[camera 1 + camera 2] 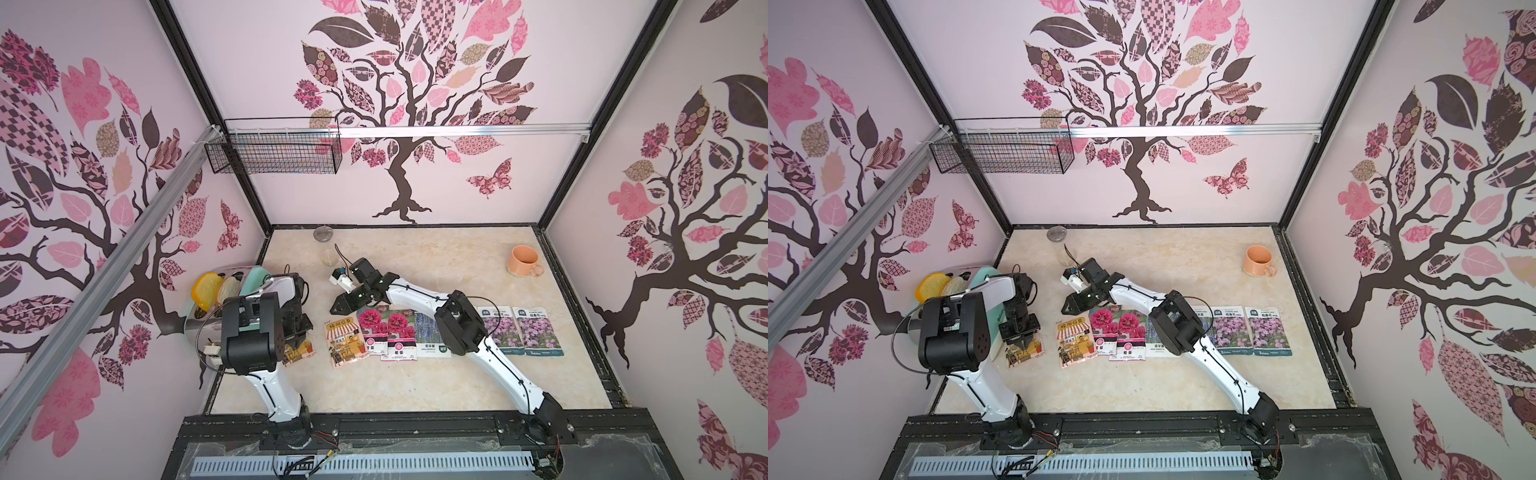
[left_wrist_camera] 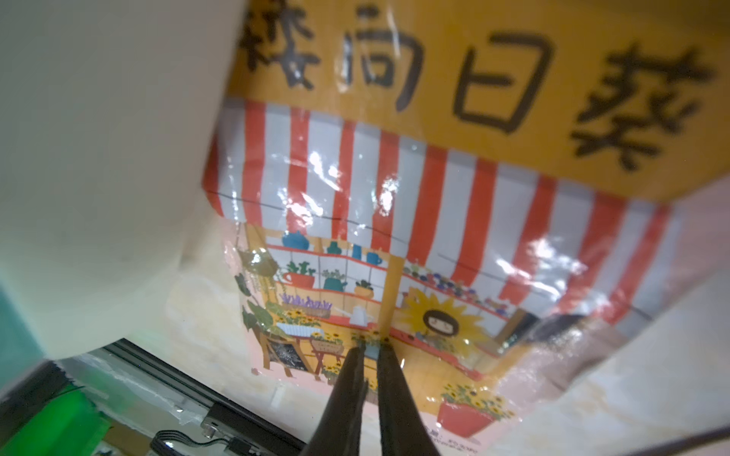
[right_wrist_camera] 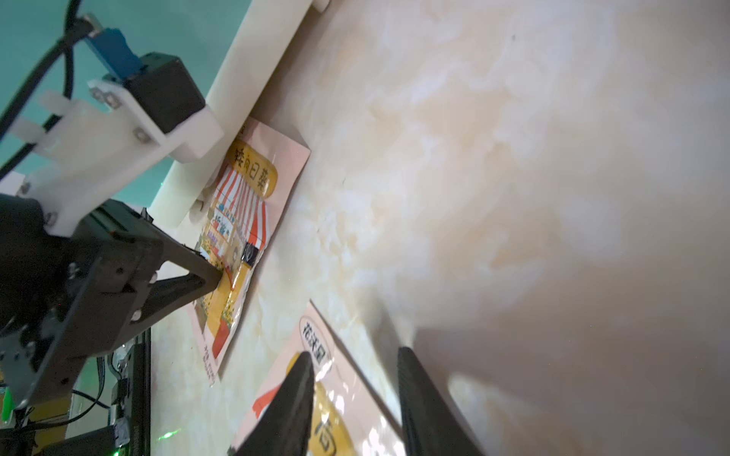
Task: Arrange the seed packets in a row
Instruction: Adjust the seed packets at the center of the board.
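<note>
**A:** What do the top views give?

**B:** In both top views the seed packets lie across the middle of the worktop [image 1: 415, 386], parallel to its near edge. From the left there is an orange shop packet [image 1: 345, 340], a red-flower pair [image 1: 401, 334], a lavender packet [image 1: 430, 336] and a pink-purple pair [image 1: 536, 332]. The right arm hides part of the row. The stray orange packet [image 1: 1023, 353] sits tilted near the left edge, apart from the rest. The left claw [image 1: 1022, 341] stands on it. The right claw [image 1: 1071, 305] hangs just past the orange shop packet's far edge.

**A:** And the left wrist?

**B:** There the jaws show close up. They are almost together, with a sliver between and the tips on the stray's shop print. I cannot tell whether any film is caught. A white-edged rack [image 2: 98, 158] crowds one corner.

**A:** The right wrist?

**B:** The right claw [image 3: 353, 355] is released, its jaws apart and empty. The left claw shows side-on there.

**A:** How will the packet handle?

**B:** I'd judge it light, thin and glossy, so slippery and floppy, and it lies flat with no lip to get under. Pinch a raised crease mid-face, clear of the rack.
</note>
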Controlling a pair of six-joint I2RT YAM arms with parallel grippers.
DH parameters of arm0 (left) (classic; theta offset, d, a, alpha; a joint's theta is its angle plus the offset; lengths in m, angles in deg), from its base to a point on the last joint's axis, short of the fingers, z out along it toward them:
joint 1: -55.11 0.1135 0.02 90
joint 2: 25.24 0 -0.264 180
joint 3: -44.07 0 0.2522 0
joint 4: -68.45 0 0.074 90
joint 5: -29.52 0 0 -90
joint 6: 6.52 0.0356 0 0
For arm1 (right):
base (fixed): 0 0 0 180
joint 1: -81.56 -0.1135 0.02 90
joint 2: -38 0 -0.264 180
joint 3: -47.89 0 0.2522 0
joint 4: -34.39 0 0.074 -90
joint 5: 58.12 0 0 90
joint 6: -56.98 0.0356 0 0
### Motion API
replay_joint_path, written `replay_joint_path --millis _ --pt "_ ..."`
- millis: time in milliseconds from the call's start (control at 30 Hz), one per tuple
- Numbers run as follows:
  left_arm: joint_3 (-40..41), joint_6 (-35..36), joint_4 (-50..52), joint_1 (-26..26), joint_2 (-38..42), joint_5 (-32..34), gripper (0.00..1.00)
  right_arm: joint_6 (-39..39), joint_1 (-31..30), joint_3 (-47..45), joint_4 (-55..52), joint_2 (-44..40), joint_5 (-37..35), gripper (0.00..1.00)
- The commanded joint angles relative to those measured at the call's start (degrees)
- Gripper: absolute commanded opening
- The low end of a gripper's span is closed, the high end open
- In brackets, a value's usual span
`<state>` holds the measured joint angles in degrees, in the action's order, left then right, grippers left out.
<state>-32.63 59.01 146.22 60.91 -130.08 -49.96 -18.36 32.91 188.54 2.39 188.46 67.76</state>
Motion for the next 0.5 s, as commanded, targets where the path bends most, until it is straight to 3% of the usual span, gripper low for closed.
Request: replay_joint_path --millis 0,67,167,300,467 --pt "-1.0 2.67 -0.64 -3.47 -3.78 -1.1 0.12 -1.36 0.54 -4.3 0.75 -7.85 -1.69 0.38" --pt "-1.52 2.67 -0.12 -5.23 -4.6 0.54 0.12 -2.24 0.57 -8.07 0.48 -12.42 -1.49 0.38" --pt "-1.06 3.54 -0.96 -6.15 -4.23 -2.3 0.12 -3.04 0.65 -16.42 3.18 -18.43 -3.37 0.39" --pt "-0.82 3.79 -0.77 -7.07 -3.91 -0.7 0.12 -2.87 0.38 -21.97 1.72 -21.42 -3.5 0.37" --pt "-1.08 5.29 -1.26 -9.14 -3.71 -3.17 0.12 -0.29 -0.59 -30.28 4.27 -24.05 -4.02 0.37"
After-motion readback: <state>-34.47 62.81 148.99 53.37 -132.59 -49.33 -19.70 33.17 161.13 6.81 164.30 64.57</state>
